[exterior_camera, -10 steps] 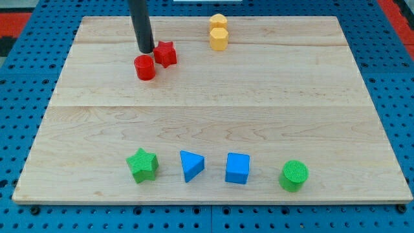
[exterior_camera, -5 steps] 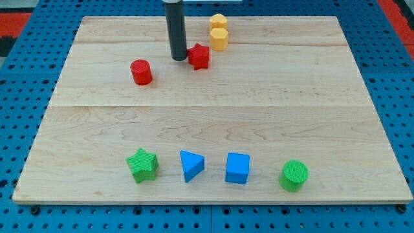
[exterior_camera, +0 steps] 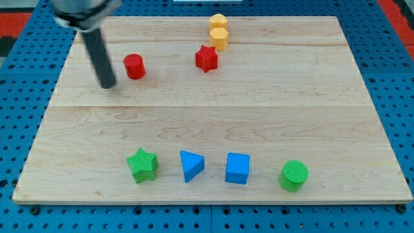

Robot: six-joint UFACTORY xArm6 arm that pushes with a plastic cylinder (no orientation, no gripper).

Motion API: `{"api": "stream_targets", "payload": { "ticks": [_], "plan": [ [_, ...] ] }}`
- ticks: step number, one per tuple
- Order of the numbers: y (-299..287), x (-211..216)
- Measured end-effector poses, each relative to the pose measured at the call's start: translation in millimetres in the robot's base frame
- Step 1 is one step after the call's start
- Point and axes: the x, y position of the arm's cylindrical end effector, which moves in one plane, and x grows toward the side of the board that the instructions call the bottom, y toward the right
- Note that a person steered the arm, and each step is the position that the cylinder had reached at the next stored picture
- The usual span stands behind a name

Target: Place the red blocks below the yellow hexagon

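Note:
A red star block (exterior_camera: 206, 58) lies just below and slightly left of a yellow hexagon block and a yellow heart block that touch each other at the view's top. A red cylinder block (exterior_camera: 134, 66) stands further left. My tip (exterior_camera: 107, 85) rests on the board a little to the left of and below the red cylinder, with a small gap between them. The dark rod leans up toward the view's top left.
Along the view's bottom lies a row: a green star (exterior_camera: 142, 164), a blue triangle (exterior_camera: 191, 165), a blue cube (exterior_camera: 237, 168), a green cylinder (exterior_camera: 294, 175). The wooden board (exterior_camera: 362, 116) sits on a blue pegboard.
The red star was pushed right toward the yellow hexagon. My tip then swung left past the red cylinder to its lower left. The red cylinder shifted slightly left and up.

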Motion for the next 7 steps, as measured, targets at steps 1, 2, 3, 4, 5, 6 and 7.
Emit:
{"api": "stream_targets", "payload": {
  "ticks": [1,2,3,4,5,6,7],
  "plan": [
    [20,-49],
    [55,-59],
    [73,-15],
    [30,-5],
    [-1,-2],
    [88,1],
    [163,8]
  ]
}}
